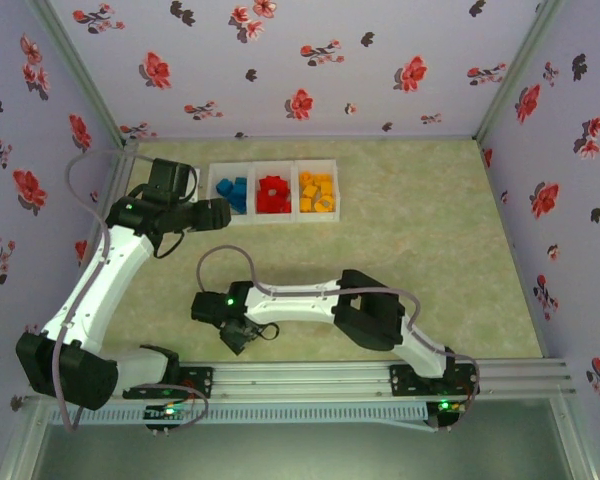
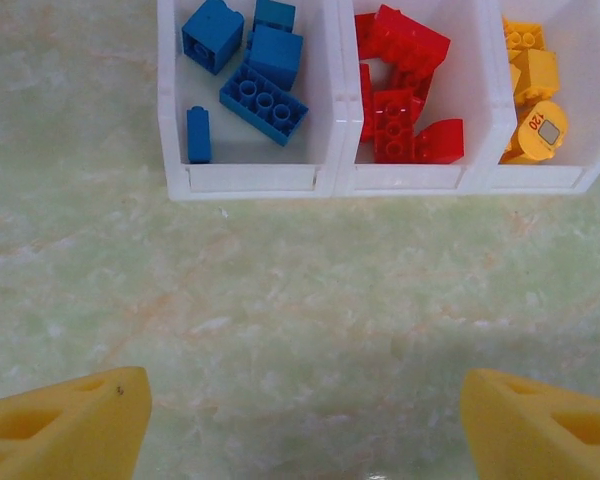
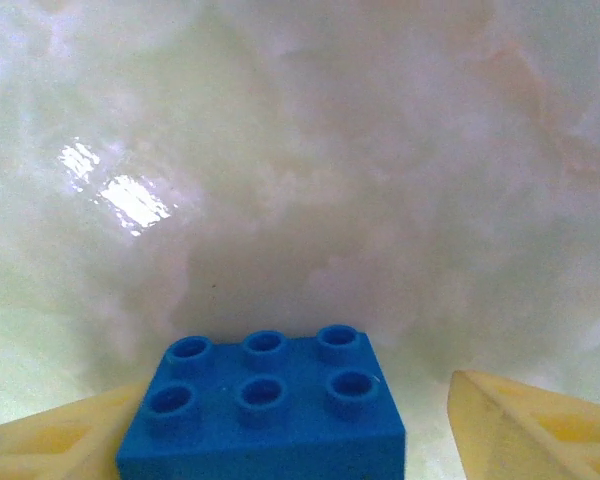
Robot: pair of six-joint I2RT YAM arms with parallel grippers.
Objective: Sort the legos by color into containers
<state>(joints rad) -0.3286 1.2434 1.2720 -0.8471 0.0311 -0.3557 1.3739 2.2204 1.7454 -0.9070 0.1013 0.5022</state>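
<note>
**Sorting near its end, one brick outstanding.** The right gripper [image 3: 292, 405] is lowered close to the table [image 3: 300, 180], with a blue six-stud brick [image 3: 265, 425] lying studs-up between its yellow fingers [image 3: 525, 425]. A bare strip of table separates the brick from the finger on one side, so the jaws are released rather than clamped. On the other side the finger passes behind the brick's edge, and whether it touches cannot be told from so close and soft a view. The straddling pose reads as the set-up for a pinch across the brick's short sides, where the flat walls give the pads a square seat. The left gripper [image 2: 303, 405] hangs spread wide and grasps nothing. It faces the row of three joined white containers [image 2: 340, 185] just ahead of it. The blue bin [image 2: 250, 180] lies ahead and to its left and holds blue bricks [image 2: 265, 100]. The red bin [image 2: 410, 180] lies straight ahead and holds red bricks [image 2: 405, 95]. The yellow-orange bin [image 2: 535, 180] lies ahead and to its right and holds yellow-orange bricks [image 2: 535, 75]. Each bin carries a single colour, so the brick under the right gripper belongs in the blue bin. In the overhead view the right gripper sits well apart from the containers, near the arm bases, while the left waits beside the blue bin. The left arm's position may crowd the right arm's delivery path to that bin.
</note>
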